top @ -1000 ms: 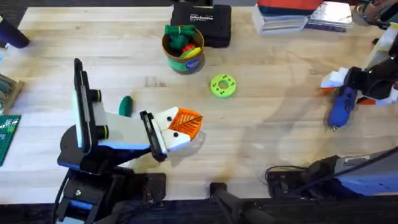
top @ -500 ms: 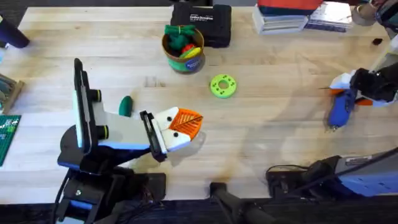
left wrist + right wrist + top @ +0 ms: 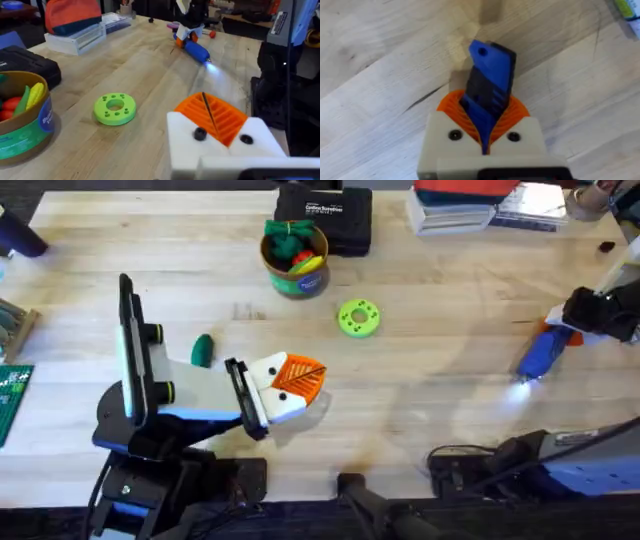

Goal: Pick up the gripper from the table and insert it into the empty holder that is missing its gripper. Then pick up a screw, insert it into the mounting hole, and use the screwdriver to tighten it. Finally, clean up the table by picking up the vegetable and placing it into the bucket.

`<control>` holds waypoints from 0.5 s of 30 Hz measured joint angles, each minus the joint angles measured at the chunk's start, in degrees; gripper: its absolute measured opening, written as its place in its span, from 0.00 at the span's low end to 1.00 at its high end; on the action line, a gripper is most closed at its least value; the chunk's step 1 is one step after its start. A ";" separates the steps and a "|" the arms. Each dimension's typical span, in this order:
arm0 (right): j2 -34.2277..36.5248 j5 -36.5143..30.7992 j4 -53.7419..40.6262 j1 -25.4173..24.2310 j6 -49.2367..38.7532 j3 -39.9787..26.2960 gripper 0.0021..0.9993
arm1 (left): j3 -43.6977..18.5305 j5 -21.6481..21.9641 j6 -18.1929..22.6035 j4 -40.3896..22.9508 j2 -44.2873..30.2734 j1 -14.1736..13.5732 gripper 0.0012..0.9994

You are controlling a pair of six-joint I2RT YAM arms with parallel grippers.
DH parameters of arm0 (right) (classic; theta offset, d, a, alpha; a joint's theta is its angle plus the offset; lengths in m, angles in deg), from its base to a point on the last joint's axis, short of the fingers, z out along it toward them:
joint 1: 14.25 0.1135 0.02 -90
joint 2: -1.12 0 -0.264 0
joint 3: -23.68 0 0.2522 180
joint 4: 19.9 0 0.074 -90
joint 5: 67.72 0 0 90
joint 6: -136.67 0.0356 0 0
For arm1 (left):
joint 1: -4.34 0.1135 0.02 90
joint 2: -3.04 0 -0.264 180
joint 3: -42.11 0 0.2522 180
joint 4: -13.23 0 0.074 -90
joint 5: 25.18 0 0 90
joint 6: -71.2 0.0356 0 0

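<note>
My right gripper (image 3: 572, 330) is shut on the blue screwdriver (image 3: 540, 356) near the table's right edge. The screwdriver slants down toward the table, and a light glows at its tip. Its orange pads (image 3: 451, 107) clamp the screwdriver (image 3: 489, 82). My left gripper (image 3: 300, 380) rests low at front centre, shut and holding nothing. A dark screw head (image 3: 200, 133) sits in each of its white finger blocks. The dark green vegetable (image 3: 203, 348) lies on the table beside the left arm. The bucket (image 3: 296, 258) stands at back centre with toys inside. The loose gripper and the empty holder are out of view.
A bright green ring disc (image 3: 359, 318) lies between the bucket and the table's middle. A black case (image 3: 326, 215) sits behind the bucket, and stacked books (image 3: 470, 205) lie at back right. A green circuit board (image 3: 12, 395) is at the left edge.
The right gripper has stayed roughly in place with the screwdriver. The screwdriver has tilted so its tip points toward the table's middle, and a light now shines at the tip. The left arm is still.
</note>
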State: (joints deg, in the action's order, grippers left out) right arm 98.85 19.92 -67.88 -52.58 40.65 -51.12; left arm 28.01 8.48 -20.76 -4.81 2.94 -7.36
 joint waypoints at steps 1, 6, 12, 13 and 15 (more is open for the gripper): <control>0.00 0.47 0.00 0.00 -0.02 0.00 0.03 | 0.00 0.00 0.00 0.00 0.00 0.00 0.01; -0.51 1.24 -0.02 0.19 0.00 0.00 0.03 | 0.00 0.00 0.00 0.00 0.00 0.00 0.01; -6.74 1.44 2.02 1.91 0.00 0.00 0.03 | 0.00 0.00 0.00 0.00 0.00 0.00 0.01; -8.10 1.46 2.12 2.42 0.02 0.00 0.03 | 0.00 0.00 0.00 0.00 0.00 0.00 0.01; -11.16 1.63 2.08 3.75 0.02 0.00 0.03 | 0.00 0.00 0.00 0.00 0.00 0.00 0.01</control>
State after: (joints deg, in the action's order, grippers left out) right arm 87.69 21.54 -65.81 -48.83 40.67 -51.12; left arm 28.01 8.48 -20.76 -4.81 2.94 -7.36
